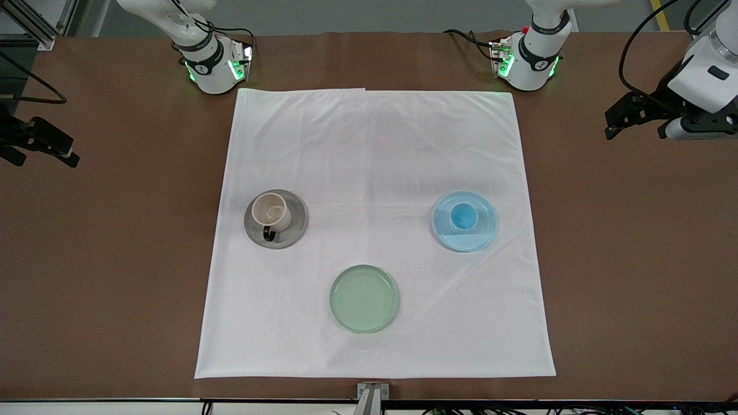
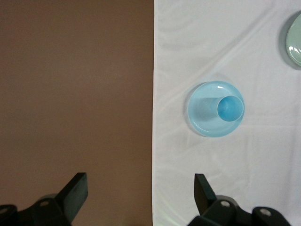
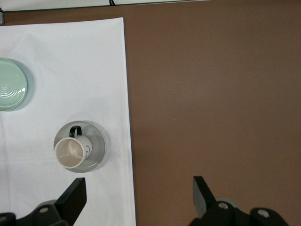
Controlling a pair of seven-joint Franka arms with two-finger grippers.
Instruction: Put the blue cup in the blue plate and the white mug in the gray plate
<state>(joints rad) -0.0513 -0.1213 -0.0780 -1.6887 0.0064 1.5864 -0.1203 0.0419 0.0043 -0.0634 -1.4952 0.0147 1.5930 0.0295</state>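
We see the blue cup standing upright in the blue plate and the white mug upright in the gray plate, so both placements look done. Our left pincer and right pincer hang spread wide and empty over the bare surface off the cloth. Little risk remains; only a stray reach could knock a cup over.

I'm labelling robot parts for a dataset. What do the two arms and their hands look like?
Both arms are glossy white with black joint bands, green lights glowing at their bases and black cables trailing off. The left hand and right hand are black, each with two flat, wedge-shaped fingers on a dark body with round screw heads.
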